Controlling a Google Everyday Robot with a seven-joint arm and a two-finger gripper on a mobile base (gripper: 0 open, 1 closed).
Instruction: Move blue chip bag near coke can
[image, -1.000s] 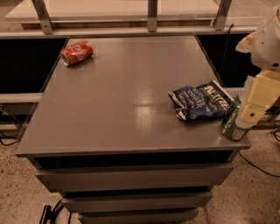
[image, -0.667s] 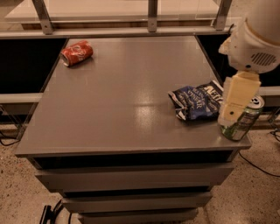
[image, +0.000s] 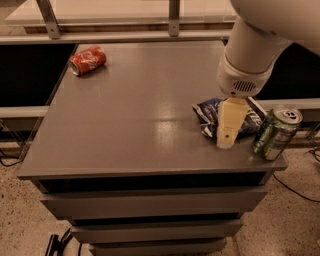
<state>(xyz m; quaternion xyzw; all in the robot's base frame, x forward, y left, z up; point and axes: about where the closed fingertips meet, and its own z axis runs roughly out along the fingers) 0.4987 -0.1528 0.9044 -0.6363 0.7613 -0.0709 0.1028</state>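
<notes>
Since the earlier frames the arm has swung left: the gripper (image: 226, 142), which sat over the green can (image: 276, 132), now hangs in front of the blue chip bag (image: 205, 115), and the can shows in full. Gripper's pale body points down and covers the bag's middle; cannot tell if it is wide or narrow, and nothing looks held yet. Its tip hangs above the foil, not touching it. Bag lies crumpled near the table's right front corner, with the green can just beside it on the right, close to the edge. White arm (image: 250, 55) comes in from upper right. Coke can (image: 88, 60) lies on its side at the far left corner of the grey table (image: 135, 125), well apart from the bag, so the whole carry is likely still ahead. Risks, as judgement: crinkled foil is slippery and flat, so a grasp may pinch only a fold and let the bag slip out mid-carry, or just shove it toward the front edge. Any sideways sweep to the right could knock the green can off the table. At the far end, a bag set down too hard against the lying coke can could make it roll.
</notes>
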